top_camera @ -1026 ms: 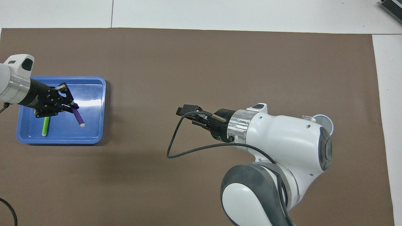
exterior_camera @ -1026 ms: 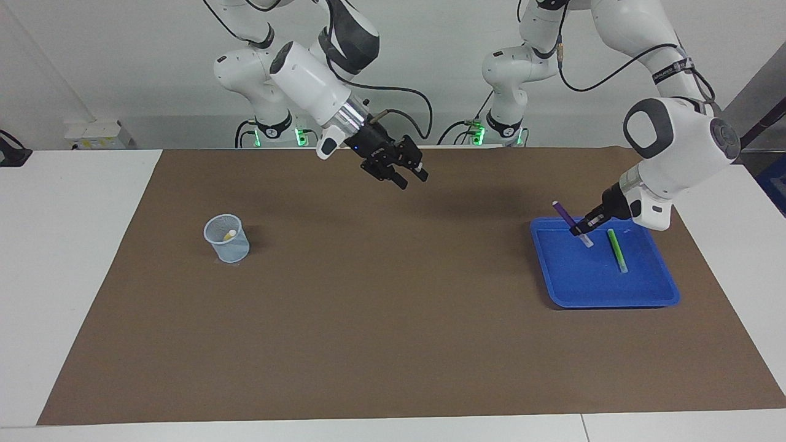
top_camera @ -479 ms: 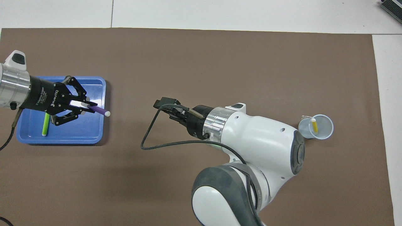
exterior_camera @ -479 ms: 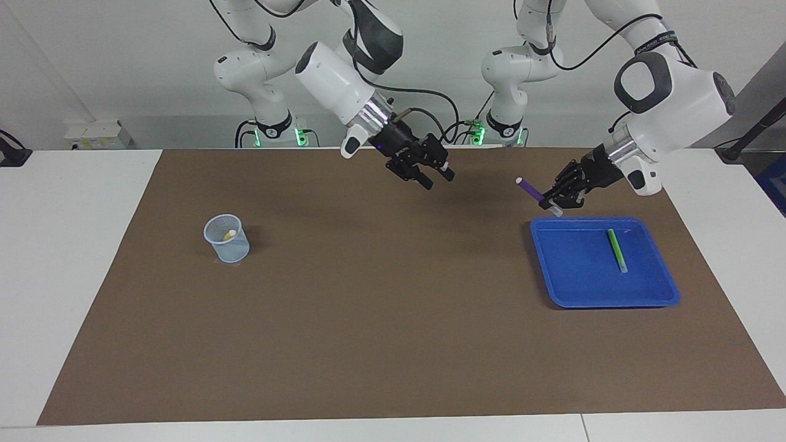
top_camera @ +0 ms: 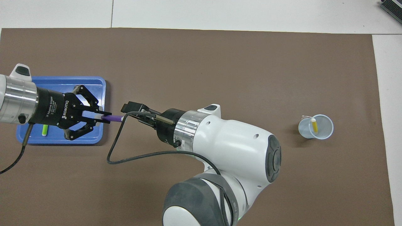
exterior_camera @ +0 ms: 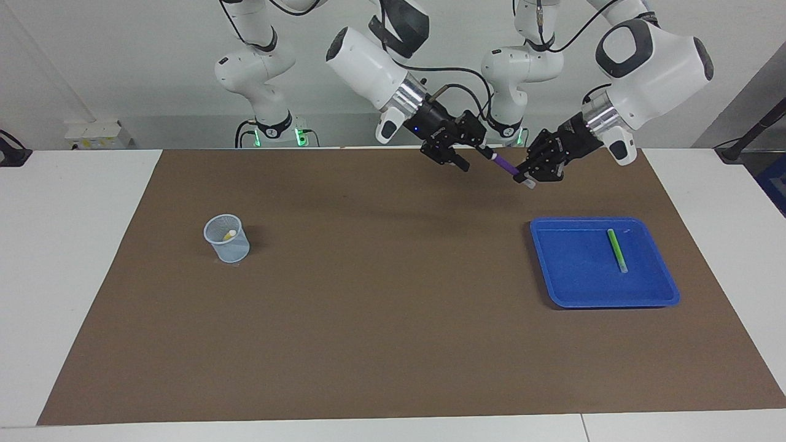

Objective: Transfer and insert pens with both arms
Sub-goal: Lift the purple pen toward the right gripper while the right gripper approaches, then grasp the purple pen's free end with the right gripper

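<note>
In the facing view the left gripper [exterior_camera: 529,178] is clamped on the pale end of the purple pen [exterior_camera: 507,164] up in the air over the brown mat [exterior_camera: 368,307], and the right gripper [exterior_camera: 476,156] has its jaws apart around the pen's other end. The green pen [exterior_camera: 616,250] lies in the blue tray [exterior_camera: 574,288], and the yellow pen [exterior_camera: 229,234] stands in the clear cup [exterior_camera: 227,239]. In the overhead view the purple pen [top_camera: 112,118] is level between the left gripper [top_camera: 102,116] and the right gripper [top_camera: 128,110], just beside the blue tray [top_camera: 59,81].

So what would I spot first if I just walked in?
Probably the two claws meeting in the air over the brown mat, with the purple pen between them: the left claw grips its pale end and the right claw is at its other end. Then the blue tray with the green pen.
</note>
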`<act>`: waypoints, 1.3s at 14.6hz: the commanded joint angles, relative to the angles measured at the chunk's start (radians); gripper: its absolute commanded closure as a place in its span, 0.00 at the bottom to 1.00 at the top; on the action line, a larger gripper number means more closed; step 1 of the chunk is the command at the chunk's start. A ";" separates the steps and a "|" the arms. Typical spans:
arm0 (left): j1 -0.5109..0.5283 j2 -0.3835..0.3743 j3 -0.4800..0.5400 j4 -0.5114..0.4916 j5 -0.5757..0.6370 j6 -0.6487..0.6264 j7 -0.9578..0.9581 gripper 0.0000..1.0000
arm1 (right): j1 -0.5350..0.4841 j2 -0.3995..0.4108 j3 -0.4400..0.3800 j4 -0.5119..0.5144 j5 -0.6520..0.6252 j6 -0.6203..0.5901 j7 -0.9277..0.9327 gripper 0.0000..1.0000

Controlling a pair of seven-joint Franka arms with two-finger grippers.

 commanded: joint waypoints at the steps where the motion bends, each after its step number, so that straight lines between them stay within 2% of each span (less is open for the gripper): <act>1: -0.032 -0.048 0.012 -0.055 -0.032 0.013 -0.058 1.00 | 0.006 0.039 0.002 0.052 0.006 0.016 0.013 0.28; 6: -0.042 -0.063 0.012 -0.056 -0.047 0.013 -0.097 1.00 | 0.039 0.047 0.002 0.032 -0.044 0.030 0.001 0.31; 10: -0.042 -0.067 0.014 -0.056 -0.047 0.005 -0.100 1.00 | 0.038 0.047 0.002 0.031 -0.049 0.027 -0.002 0.57; 13: -0.042 -0.073 0.014 -0.058 -0.047 0.002 -0.101 1.00 | 0.035 0.049 0.002 0.032 -0.060 0.025 -0.005 0.70; 14: -0.042 -0.073 0.014 -0.056 -0.047 0.002 -0.101 1.00 | 0.035 0.049 0.002 0.031 -0.063 0.024 -0.005 0.81; 15: -0.042 -0.074 0.014 -0.056 -0.047 0.002 -0.101 1.00 | 0.035 0.049 0.002 0.031 -0.063 0.022 -0.005 0.97; 16: -0.042 -0.074 0.014 -0.056 -0.047 0.002 -0.101 1.00 | 0.033 0.049 0.002 0.029 -0.063 0.022 -0.003 1.00; 19: -0.042 -0.080 0.014 -0.056 -0.047 0.000 -0.107 1.00 | 0.032 0.049 0.002 0.023 -0.063 0.021 -0.003 1.00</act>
